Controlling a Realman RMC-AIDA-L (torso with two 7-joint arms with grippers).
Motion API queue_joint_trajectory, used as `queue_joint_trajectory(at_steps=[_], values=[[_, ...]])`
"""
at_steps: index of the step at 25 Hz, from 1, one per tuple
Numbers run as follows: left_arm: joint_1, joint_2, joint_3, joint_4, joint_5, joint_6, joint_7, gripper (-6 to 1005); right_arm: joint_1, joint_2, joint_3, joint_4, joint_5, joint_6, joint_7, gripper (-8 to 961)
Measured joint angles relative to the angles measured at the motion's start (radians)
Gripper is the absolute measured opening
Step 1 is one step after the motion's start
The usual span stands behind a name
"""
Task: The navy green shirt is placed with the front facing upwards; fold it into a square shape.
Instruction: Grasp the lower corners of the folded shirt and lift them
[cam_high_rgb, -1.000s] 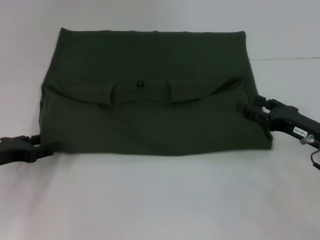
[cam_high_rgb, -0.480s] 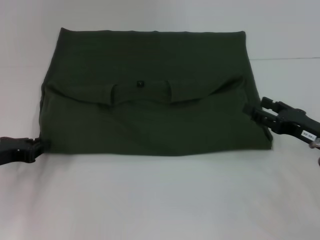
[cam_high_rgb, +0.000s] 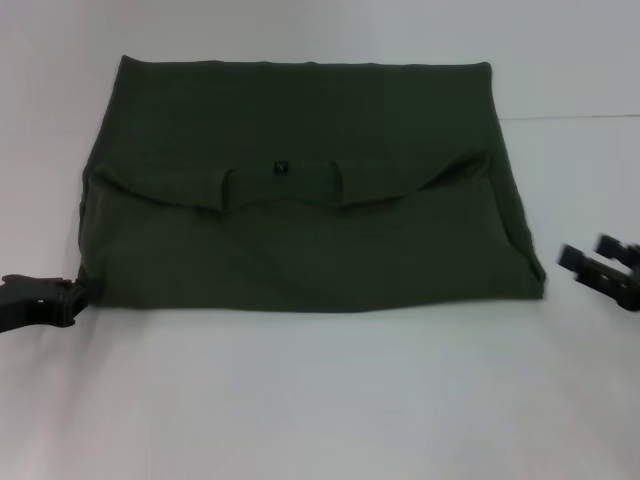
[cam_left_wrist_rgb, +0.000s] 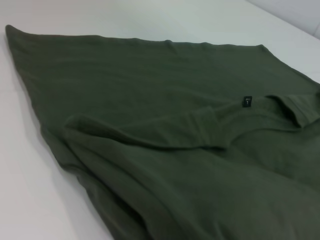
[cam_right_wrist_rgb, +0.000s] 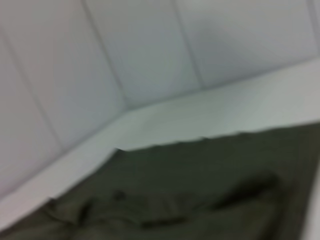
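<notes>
Left tool (cam_high_rgb: 80, 292) at your shirt's (cam_high_rgb: 300, 190) near-left corner, jaws shut | right tool (cam_high_rgb: 592, 262) released, off its right edge | shirt folded flat on bench (cam_high_rgb: 320, 400)

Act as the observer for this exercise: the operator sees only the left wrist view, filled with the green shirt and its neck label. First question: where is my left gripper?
Observer: In the head view, the left gripper sits low on the table, at the near left corner of the navy green shirt.
Operator: And the right one?
Observer: The right gripper is off the shirt's right side, apart from the cloth, with its fingers open.
Operator: Is the fold square yet?
Observer: No. The whole outline is a rectangle, clearly wider than it is deep.
</notes>
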Motion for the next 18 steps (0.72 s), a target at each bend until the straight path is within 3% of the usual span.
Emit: queue_joint_trajectory(at_steps=[6, 18], values=[[0.001, -0.002, 0.0, 0.0, -0.006, -0.003, 0.0, 7, -0.03, 0.001, -0.048, -0.012, -0.003, 0.054, 0.027, 837], [-0.002, -0.004, -0.003, 0.003, -0.007, -0.01, 0.0, 8, 0.072, 0.015, -0.203, 0.055, -0.005, 0.225, 0.027, 831]])
